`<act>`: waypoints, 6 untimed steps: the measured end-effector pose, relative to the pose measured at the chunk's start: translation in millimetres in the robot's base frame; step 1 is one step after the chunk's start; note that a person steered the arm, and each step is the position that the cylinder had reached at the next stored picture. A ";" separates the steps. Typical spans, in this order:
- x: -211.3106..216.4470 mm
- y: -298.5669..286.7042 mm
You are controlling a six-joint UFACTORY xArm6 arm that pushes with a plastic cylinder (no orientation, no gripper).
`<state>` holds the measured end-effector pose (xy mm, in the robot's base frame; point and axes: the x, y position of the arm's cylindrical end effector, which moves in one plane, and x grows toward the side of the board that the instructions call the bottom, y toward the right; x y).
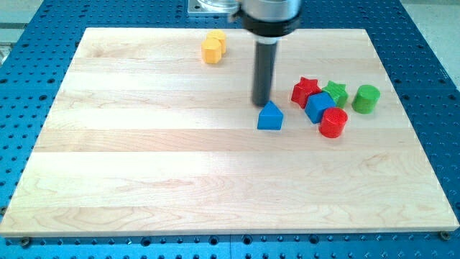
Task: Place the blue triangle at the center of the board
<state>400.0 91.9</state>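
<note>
The blue triangle (270, 116) lies on the wooden board (144, 158), a little right of the board's middle. My tip (260, 103) is just above and to the left of the triangle's top corner, touching it or nearly so. The rod rises from there to the arm at the view's top.
A cluster lies to the triangle's right: a red star (305, 90), a green star (336, 91), a blue block (319, 106), a red cylinder (333, 123) and a green cylinder (366, 98). A yellow block (213, 47) sits near the board's top edge.
</note>
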 end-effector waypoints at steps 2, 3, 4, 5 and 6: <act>37.7 -55.4; 99.3 -24.9; 129.7 -27.1; 157.3 -33.2; 119.1 -67.9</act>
